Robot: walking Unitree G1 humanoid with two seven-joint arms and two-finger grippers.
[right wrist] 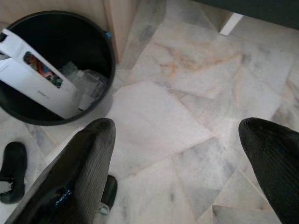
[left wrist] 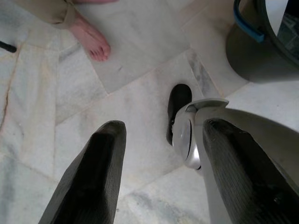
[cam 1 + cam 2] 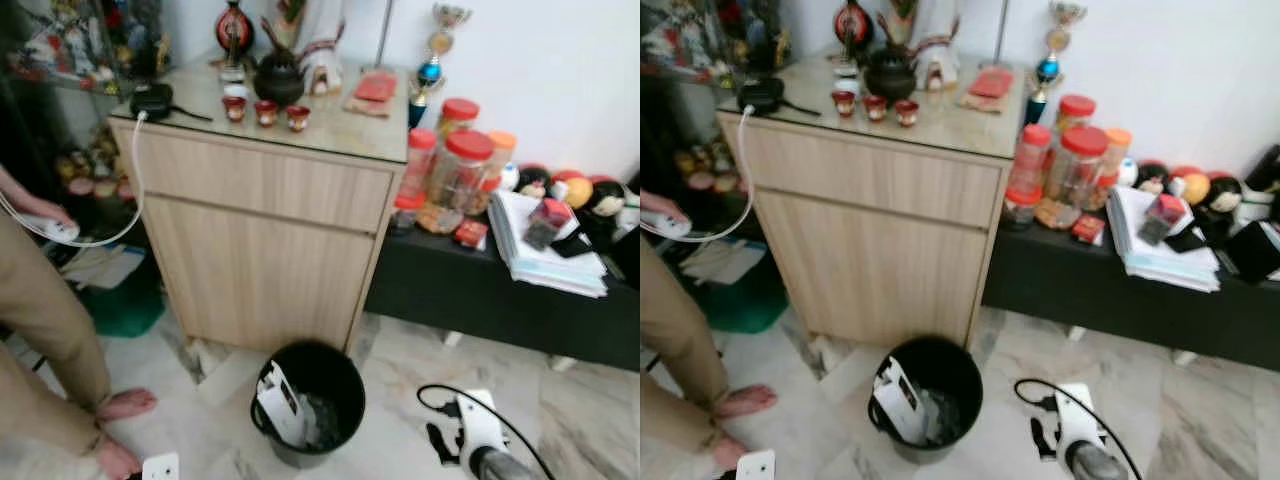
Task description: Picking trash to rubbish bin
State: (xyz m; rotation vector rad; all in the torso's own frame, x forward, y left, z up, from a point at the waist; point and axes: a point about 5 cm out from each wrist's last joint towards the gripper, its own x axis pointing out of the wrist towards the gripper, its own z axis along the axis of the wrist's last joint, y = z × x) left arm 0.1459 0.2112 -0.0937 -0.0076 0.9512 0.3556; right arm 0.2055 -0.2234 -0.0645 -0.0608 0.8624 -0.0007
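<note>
soft indoor light, slight blur; dim corners

At the lower right of the left eye view is the robot's silver and white right arm (image 3: 485, 440) with a looping black cable (image 3: 450, 392). Each hand has two long black ribbed fingers (image 2: 88, 177).

Bin (image 3: 340, 385) is plain black, with a white box (image 3: 283, 405) poking out that has a small multicoloured print on it. Floor (image 1: 187, 107) is pale marble, cream with grey and peachy veining. Cabinet (image 3: 250, 220) is light wood grain, low shelf (image 3: 500, 300) next to it black. Jars (image 3: 455, 170) are clear with red and orange lids. Person's trousers (image 3: 35, 300) are tan. Both sets of fingers (image 1: 88, 172) are black.
</note>
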